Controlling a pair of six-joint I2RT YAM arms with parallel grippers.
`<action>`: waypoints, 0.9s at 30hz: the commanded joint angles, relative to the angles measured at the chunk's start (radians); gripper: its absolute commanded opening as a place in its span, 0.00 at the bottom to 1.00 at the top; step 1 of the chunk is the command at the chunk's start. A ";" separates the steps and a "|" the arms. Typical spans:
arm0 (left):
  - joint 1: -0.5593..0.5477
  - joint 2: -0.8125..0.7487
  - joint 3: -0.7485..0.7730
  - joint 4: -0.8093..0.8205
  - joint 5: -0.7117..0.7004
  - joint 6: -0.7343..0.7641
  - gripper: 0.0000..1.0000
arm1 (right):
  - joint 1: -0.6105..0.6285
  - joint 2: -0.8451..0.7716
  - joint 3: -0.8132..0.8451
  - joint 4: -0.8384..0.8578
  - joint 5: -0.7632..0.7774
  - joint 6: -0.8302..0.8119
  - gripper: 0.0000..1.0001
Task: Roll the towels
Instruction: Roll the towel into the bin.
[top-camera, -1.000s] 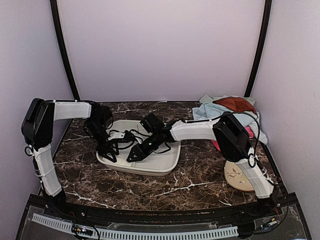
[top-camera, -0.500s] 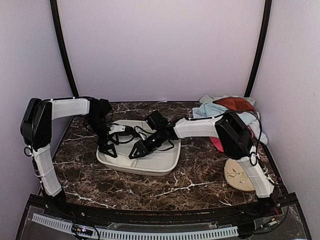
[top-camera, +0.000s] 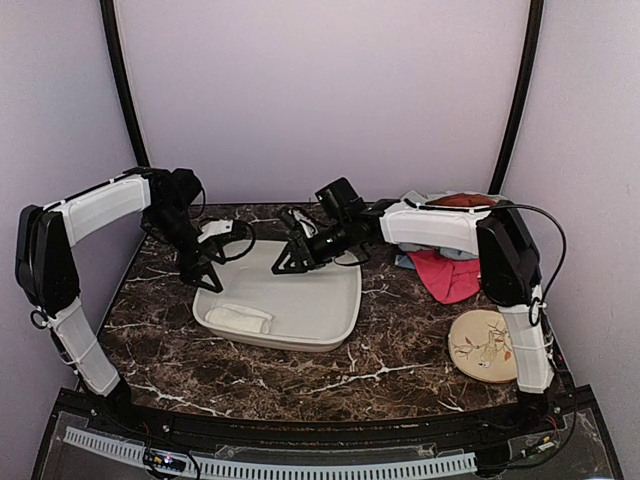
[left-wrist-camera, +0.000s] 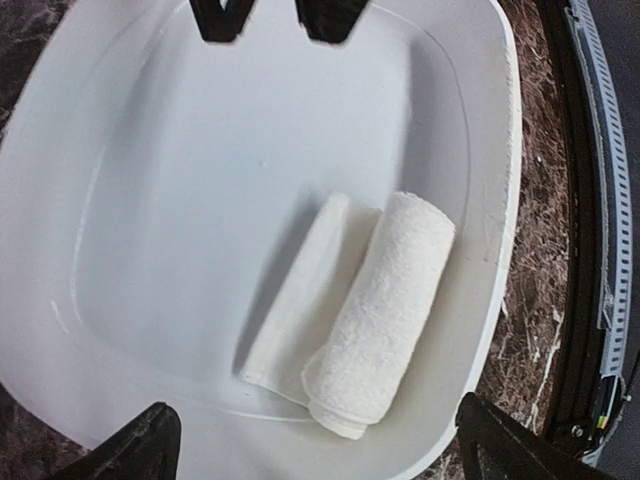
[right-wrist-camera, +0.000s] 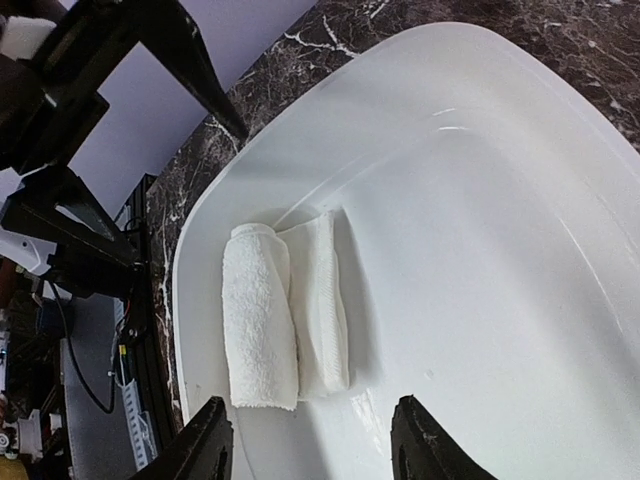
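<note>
Left of centre, basin (top-camera: 335, 322): rolled cream towel (top-camera: 238, 318) inside.
Left tool (left-wrist-camera: 320, 440): apart, empty.
Right tool (right-wrist-camera: 315, 445): apart, empty.

Basin (top-camera: 322, 300) floor open; rolled towel (top-camera: 240, 319) occupies near-left corner; left gripper (top-camera: 204, 272) hovers over left end, right gripper (top-camera: 290, 262) over interior.
</note>
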 joint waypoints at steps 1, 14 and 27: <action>0.023 -0.087 -0.132 -0.065 0.020 0.042 0.98 | -0.008 -0.133 -0.092 -0.067 0.114 -0.024 0.53; 0.169 -0.343 -0.473 0.064 -0.050 0.049 0.91 | -0.010 -0.498 -0.511 -0.317 0.551 0.113 0.49; 0.170 -0.330 -0.638 0.387 -0.086 -0.129 0.83 | -0.024 -0.450 -0.551 -0.209 0.470 0.166 0.47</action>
